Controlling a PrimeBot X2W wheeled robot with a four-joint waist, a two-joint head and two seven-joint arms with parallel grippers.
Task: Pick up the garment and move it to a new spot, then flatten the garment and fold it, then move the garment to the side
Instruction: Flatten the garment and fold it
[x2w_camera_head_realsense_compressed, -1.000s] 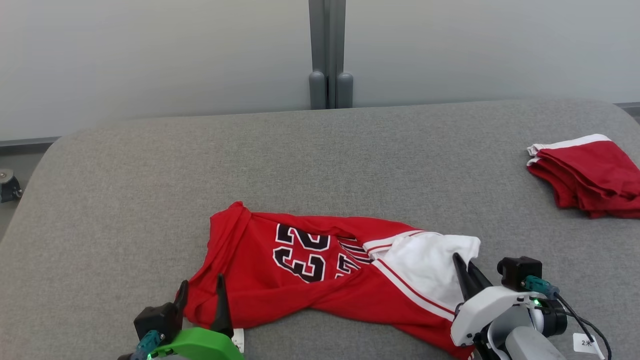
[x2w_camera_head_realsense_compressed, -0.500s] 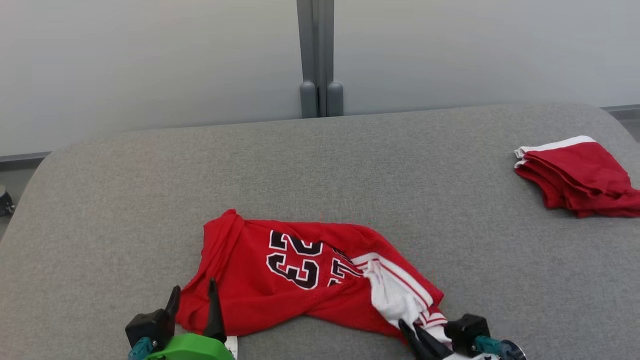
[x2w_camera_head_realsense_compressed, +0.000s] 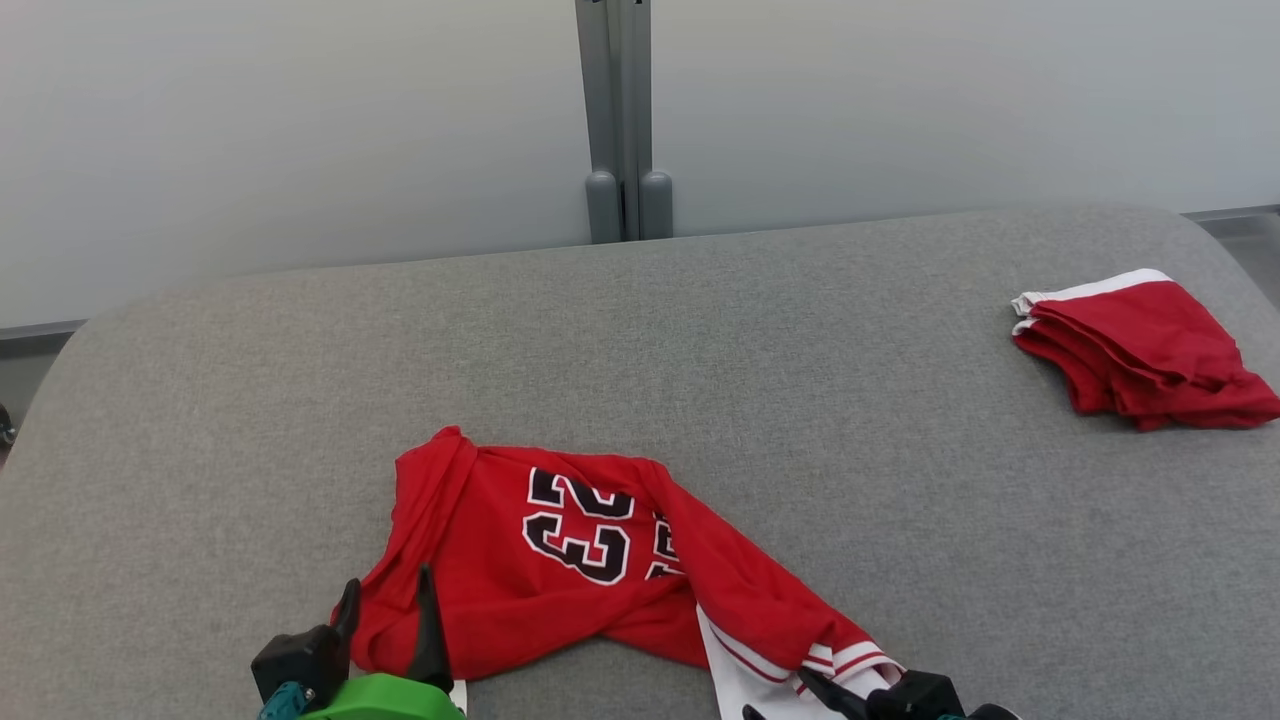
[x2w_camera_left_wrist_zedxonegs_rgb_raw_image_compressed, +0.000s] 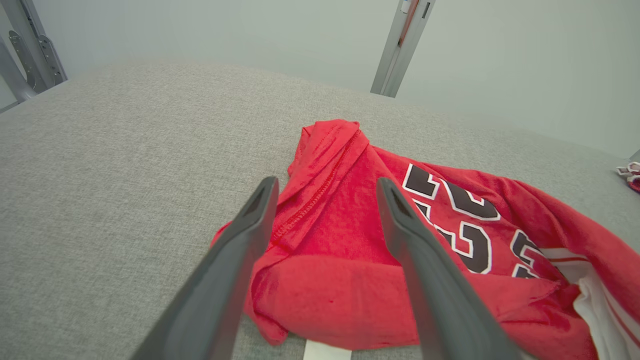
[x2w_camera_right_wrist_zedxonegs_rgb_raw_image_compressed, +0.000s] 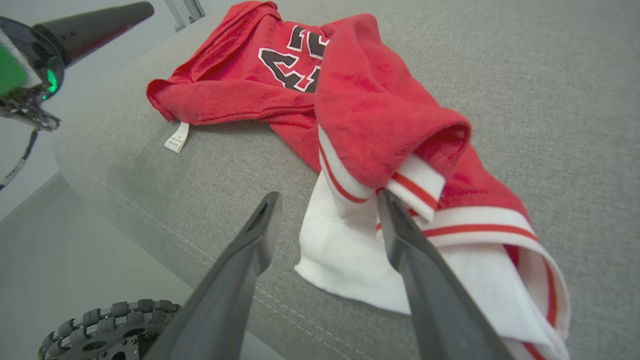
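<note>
Head view shows the red garment (x2w_camera_head_realsense_compressed: 560, 560) bunched up by the near edge of the padded tabletop (x2w_camera_head_realsense_compressed: 800, 350), with the left gripper (x2w_camera_head_realsense_compressed: 388, 580) and right gripper (x2w_camera_right_wrist_zedxonegs_rgb_raw_image_compressed: 327, 200) both wide and holding nothing, so I think flattening is next: grab two corners and pull.

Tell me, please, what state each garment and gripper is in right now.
jersey: unfolded and crumpled, its white-trimmed end at the front edge of the grey padded surface.
folded red garment: folded, lying apart at the far right.
left gripper: open, above the jersey's near left corner.
right gripper: open, at the jersey's white-trimmed end.
</note>
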